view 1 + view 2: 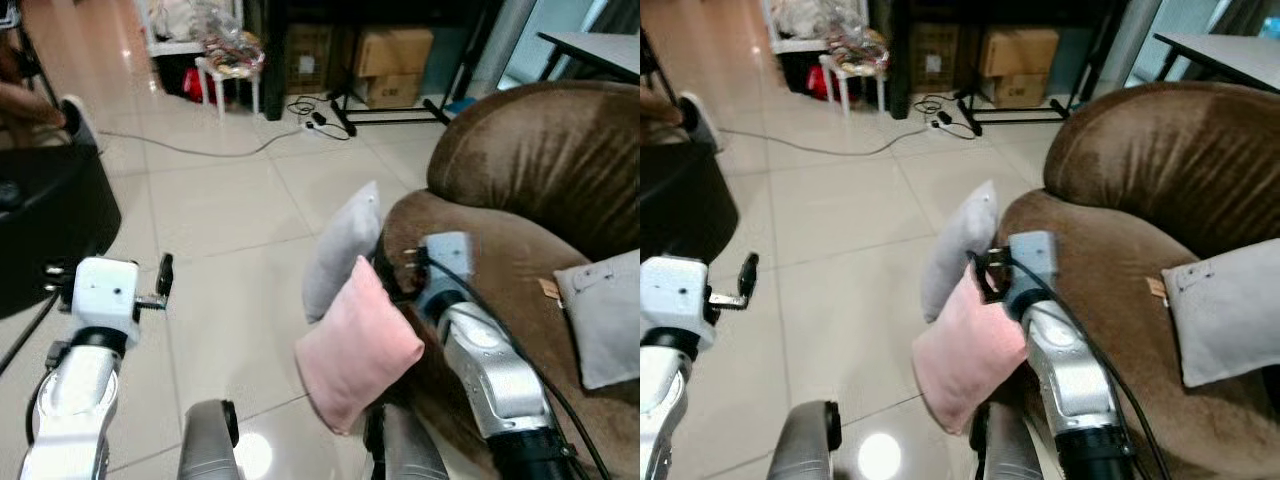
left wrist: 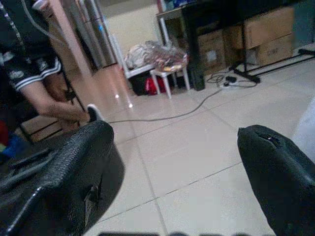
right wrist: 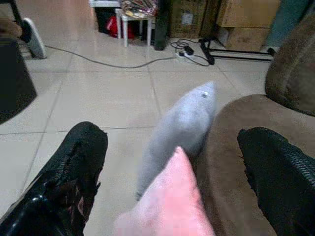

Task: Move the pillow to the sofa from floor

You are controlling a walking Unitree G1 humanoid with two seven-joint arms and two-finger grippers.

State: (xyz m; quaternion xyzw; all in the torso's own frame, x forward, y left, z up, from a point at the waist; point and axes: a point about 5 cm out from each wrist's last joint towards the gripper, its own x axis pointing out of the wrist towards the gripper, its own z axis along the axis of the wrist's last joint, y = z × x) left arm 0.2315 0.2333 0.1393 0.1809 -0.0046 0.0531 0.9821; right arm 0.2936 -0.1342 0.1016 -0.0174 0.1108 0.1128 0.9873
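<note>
The pink pillow [image 1: 355, 345] is standing on one corner on the tiled floor [image 1: 220, 210], leaning against the front of the brown sofa [image 1: 540, 170], with a grey pillow [image 1: 342, 250] propped just behind it against the same armrest. Another grey pillow [image 1: 605, 315] is already lying on the sofa seat.

I am reaching my right claw [image 3: 172, 167] over the pink pillow's top corner; its fingers [image 3: 74, 167] are spread wide apart, still above that corner and not around it, not gripping yet. My left claw [image 2: 172, 187] is hanging out to the side over bare floor, also spread open and holding nothing.

To do this well, I judge I should be sinking deeper so the fingers straddle plenty of fabric, then closing firmly, since a soft corner will likely slip. Lifting it clear of the armrest before swinging toward the seat should keep the grey pillow from toppling.
</note>
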